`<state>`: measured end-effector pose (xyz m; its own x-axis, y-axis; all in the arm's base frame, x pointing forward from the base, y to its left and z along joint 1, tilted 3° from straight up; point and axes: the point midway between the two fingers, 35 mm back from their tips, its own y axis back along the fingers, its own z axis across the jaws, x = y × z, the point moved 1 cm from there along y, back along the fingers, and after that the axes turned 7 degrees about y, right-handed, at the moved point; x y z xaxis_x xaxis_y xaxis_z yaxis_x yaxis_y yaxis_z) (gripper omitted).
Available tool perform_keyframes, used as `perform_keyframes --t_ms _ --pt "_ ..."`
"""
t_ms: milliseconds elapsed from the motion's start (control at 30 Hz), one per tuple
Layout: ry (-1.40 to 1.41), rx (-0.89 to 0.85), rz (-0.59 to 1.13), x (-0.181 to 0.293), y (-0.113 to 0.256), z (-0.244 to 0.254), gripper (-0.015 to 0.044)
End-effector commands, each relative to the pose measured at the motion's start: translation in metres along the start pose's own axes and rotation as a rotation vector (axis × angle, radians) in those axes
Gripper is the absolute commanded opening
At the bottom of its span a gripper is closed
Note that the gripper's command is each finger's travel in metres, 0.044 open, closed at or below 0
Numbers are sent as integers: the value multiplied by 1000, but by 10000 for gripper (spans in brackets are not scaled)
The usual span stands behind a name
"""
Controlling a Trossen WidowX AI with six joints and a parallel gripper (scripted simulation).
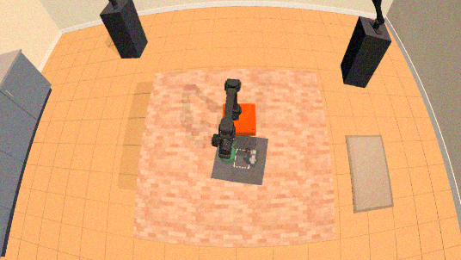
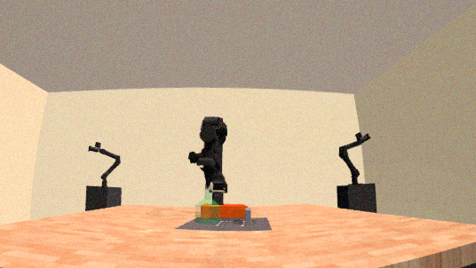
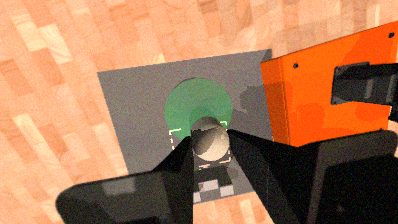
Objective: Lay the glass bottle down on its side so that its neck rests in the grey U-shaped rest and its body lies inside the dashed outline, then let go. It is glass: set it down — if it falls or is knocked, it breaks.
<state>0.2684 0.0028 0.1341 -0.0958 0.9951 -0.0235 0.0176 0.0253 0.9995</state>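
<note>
While in the top view the green glass bottle (image 1: 231, 156) (image 2: 207, 212) (image 3: 197, 102) is mostly hidden by the arm (image 1: 230, 109) (image 2: 214, 151), in the wrist view its pale top is seen clasped between the fingers of the gripper (image 3: 209, 137), and in the exterior view it is shown upright over the grey mat (image 1: 241, 176) (image 2: 259, 224) (image 3: 135, 100), beside the dashed outline (image 1: 242, 167) (image 2: 229, 221) (image 3: 172, 131).

- Bottle (image 1: 231, 155) (image 2: 208, 203) (image 3: 197, 97): in the top view, partly hidden beneath the arm (image 1: 229, 113) (image 2: 214, 153).
- Dashed outline (image 1: 242, 167) (image 2: 231, 225) (image 3: 171, 134): in the wrist view, partly covered by the bottle and gripper (image 3: 209, 137).
- Orange block (image 3: 320, 115): cut off by the wrist view's right edge.
</note>
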Motion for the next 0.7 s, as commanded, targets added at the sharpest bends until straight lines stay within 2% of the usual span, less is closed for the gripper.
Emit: perform_keyframes --t_ms 0,667 --pt "4 -2 10 9 3 1 130" --pt "-13 9 -36 22 5 3 130"
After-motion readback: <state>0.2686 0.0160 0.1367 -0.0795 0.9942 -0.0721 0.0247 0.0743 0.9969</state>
